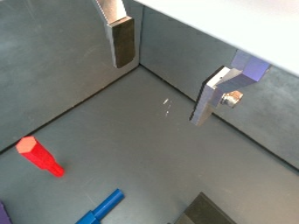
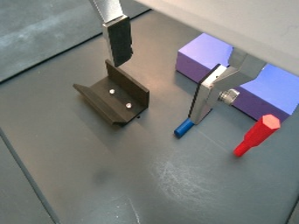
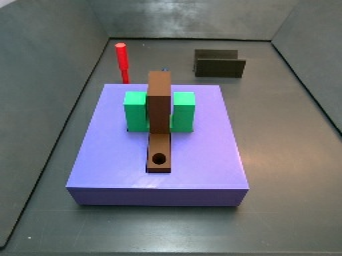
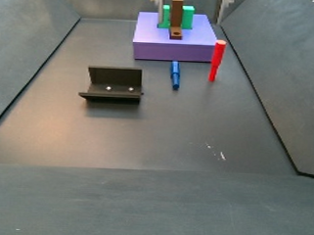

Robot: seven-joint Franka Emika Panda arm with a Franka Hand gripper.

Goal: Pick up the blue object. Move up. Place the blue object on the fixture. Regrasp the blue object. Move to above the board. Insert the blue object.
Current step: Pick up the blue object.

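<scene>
We see the two-finger gripper [image 2: 158, 74] spread open, nothing between its pads, hanging above the grey floor. The slim blue cylindrical peg [image 4: 175, 73] lies flat on the floor beside the upright red peg [image 4: 216, 60], near the purple base. The dark L-shaped fixture [image 4: 112, 85] stands apart. The brown plank board [image 3: 159, 120] sits between green blocks [image 3: 136, 110], its hole apparently empty.
</scene>
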